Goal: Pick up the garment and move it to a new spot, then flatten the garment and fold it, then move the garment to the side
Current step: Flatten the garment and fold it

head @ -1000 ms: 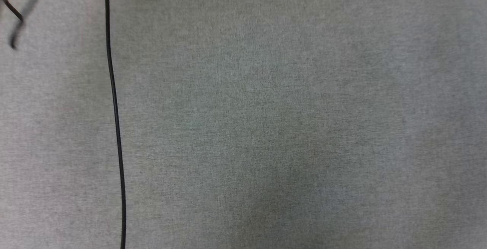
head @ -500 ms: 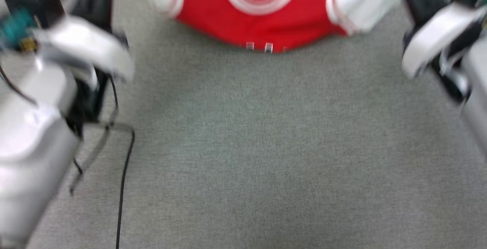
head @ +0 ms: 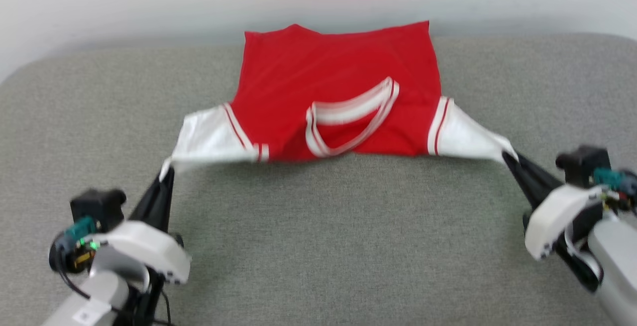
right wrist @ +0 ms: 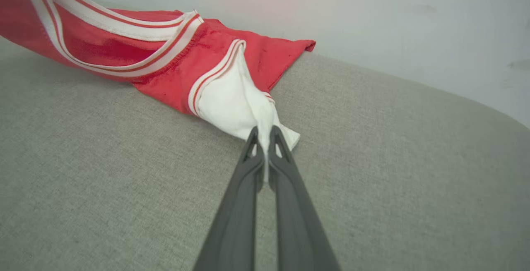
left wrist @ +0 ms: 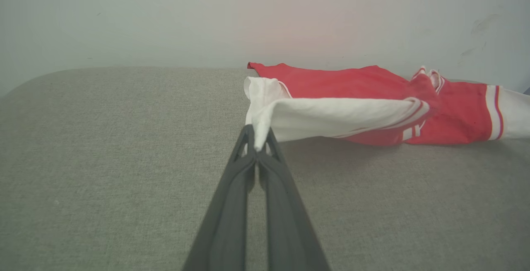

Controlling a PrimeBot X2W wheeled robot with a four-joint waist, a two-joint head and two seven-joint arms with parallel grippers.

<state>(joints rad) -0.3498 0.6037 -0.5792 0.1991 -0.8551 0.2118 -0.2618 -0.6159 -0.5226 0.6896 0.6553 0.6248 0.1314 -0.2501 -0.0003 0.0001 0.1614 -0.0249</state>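
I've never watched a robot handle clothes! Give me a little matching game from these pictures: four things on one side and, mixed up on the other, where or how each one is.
Things:
1. left fingers
2. right fingers
3. striped collar
4. grey surface

States:
A. lies under the shirt
B. shut on the white sleeve at the head view's right
C. red and white, in the middle of the shirt
D. shut on the white sleeve at the head view's left

Pairs: 1-D, 2-B, 3-C, 4-A
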